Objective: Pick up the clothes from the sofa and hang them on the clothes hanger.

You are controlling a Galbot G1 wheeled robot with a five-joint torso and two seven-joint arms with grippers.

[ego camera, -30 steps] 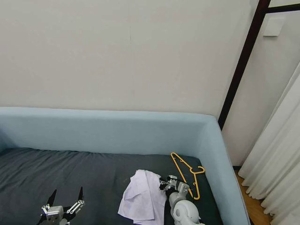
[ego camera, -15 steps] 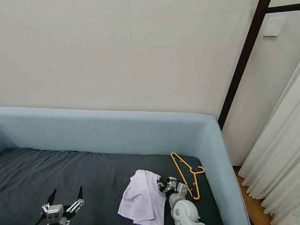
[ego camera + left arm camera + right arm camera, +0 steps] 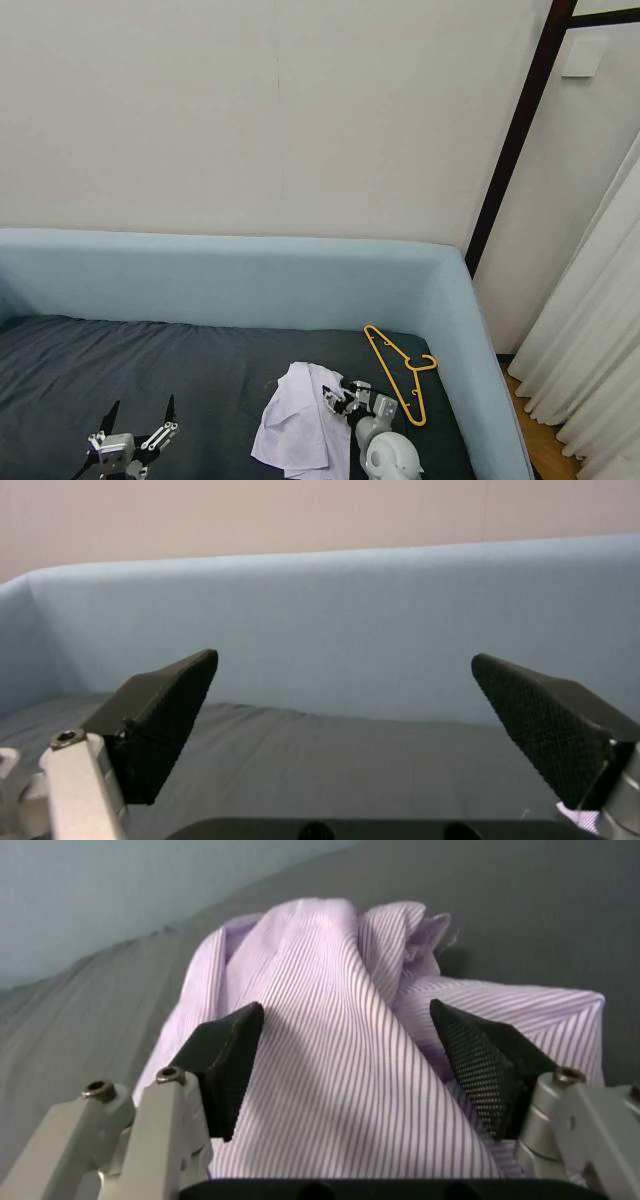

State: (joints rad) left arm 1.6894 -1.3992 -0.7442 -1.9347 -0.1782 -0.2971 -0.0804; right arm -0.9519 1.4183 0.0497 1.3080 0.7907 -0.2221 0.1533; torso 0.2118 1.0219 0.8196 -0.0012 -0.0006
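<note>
A plain pale wall (image 3: 250,110) is being faced, with a dark door frame (image 3: 512,140) and a white curtain (image 3: 590,370) being seen at the right. Below the wall, a light blue sofa (image 3: 230,280) with a dark grey seat (image 3: 120,365) is being looked down on. A lilac striped shirt (image 3: 298,428) is being shown crumpled on the seat toward the sofa's right end. An orange hanger (image 3: 398,370) is being shown lying flat near it, between the shirt and the right armrest (image 3: 470,360), apart from the cloth.

The right gripper (image 3: 335,396) is being held low at the shirt's right edge. In the right wrist view its black fingers (image 3: 232,1057) are being kept spread, with the bunched cloth being framed between them. Whether the pads are touching the cloth cannot be told.

The left gripper (image 3: 140,410) is being held over the seat at the left, well apart from the shirt. Its fingers (image 3: 165,712) are being kept wide apart and pointed toward the backrest (image 3: 350,615).
</note>
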